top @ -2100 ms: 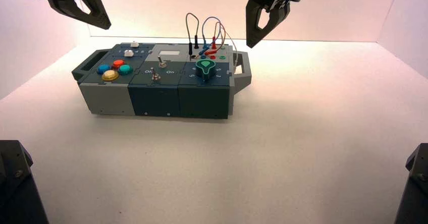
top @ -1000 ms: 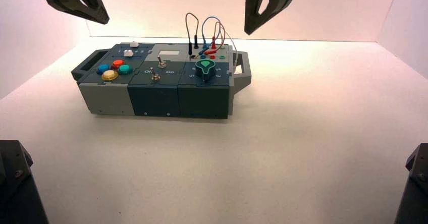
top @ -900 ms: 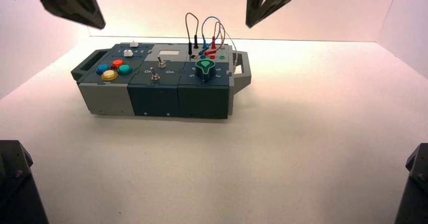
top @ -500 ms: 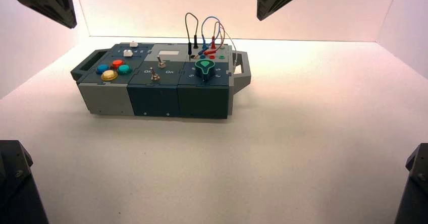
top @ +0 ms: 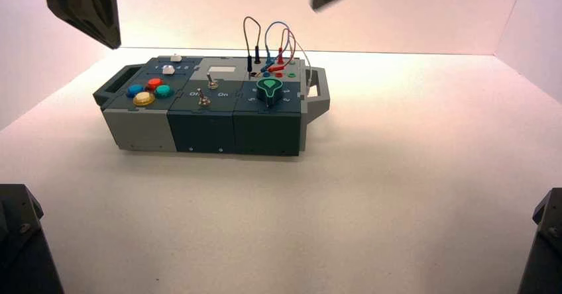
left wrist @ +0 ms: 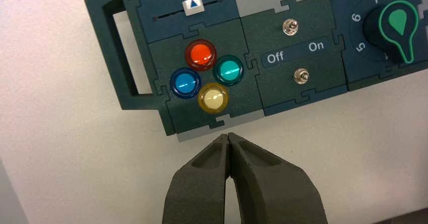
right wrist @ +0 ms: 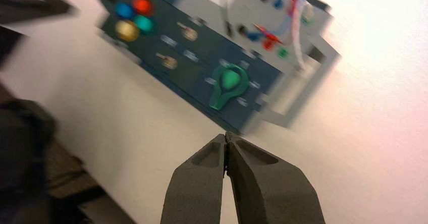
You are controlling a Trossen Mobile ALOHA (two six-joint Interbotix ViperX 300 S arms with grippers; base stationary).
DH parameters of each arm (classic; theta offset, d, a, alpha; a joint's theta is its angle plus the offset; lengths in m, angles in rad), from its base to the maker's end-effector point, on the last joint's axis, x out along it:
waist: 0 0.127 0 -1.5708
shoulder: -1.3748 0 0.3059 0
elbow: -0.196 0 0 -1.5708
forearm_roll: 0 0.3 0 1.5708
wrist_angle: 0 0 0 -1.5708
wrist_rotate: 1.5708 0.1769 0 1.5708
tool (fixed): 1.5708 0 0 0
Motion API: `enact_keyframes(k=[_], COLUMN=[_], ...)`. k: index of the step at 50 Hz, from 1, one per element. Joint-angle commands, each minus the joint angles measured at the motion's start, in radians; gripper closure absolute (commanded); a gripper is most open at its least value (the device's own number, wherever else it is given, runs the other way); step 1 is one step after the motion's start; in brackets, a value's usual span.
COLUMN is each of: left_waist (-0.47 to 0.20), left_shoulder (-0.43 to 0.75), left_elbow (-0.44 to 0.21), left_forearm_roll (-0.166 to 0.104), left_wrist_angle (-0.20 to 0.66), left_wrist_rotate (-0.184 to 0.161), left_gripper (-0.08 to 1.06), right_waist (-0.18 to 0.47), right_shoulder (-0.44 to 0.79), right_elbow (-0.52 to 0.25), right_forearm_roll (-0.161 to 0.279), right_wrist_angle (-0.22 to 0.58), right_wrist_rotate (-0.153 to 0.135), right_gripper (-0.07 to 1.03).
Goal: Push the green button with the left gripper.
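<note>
The green button [top: 163, 90] [left wrist: 229, 70] is a small teal dome in a cluster with the red button [left wrist: 200, 54], blue button [left wrist: 185, 82] and yellow button [left wrist: 213, 97] at the left end of the box [top: 199, 125]. My left gripper [top: 112, 42] [left wrist: 229, 135] hangs high above and to the left of that cluster, shut with its tips touching and nothing between them. In its wrist view the tips sit just off the box's edge near the yellow button. My right gripper [top: 317, 4] [right wrist: 225, 134] is raised at the top of the high view, shut and empty.
The box also bears a white slider [left wrist: 194, 4], two toggle switches [left wrist: 289, 27] by "Off" and "On" lettering, a dark-green pointer knob [top: 268, 90] and looped wires [top: 268, 39] in sockets. Handles [top: 318, 95] stick out at both ends. White walls enclose the table.
The left gripper has come back down and rightward, closer to the box's button end. The right gripper has swung left and higher, with only its tip left in the high view.
</note>
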Motion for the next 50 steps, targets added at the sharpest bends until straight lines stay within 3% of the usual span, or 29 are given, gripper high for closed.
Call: enact_keyframes(k=[1,20,38,50], left_waist=[-0.005,-0.021,-0.043,-0.061], left_shoulder=[-0.002,0.057,0.135,0.183], left_elbow=[-0.025,-0.020,-0.021,-0.025], left_forearm_roll=[-0.005,-0.017,-0.072,-0.080], left_wrist_angle=[-0.031,-0.110,-0.141,-0.189], left_wrist_rotate=[0.011,0.014,0.014,0.008], left_gripper=[1.01,1.01,1.01,1.01], right_waist=[0.003,0.003,0.003,0.003], right_shoulder=[-0.057,-0.081,-0.066,-0.043], right_elbow=[0.011,0.048,0.040,0.032], right_forearm_roll=[0.081,0.087,0.083,0.081], right_wrist_angle=[-0.035,-0.029,-0.025,-0.025], right_wrist_rotate=[-0.017,-0.020,-0.037,-0.060], right_gripper=[0.98,0.98,0.98,0.98])
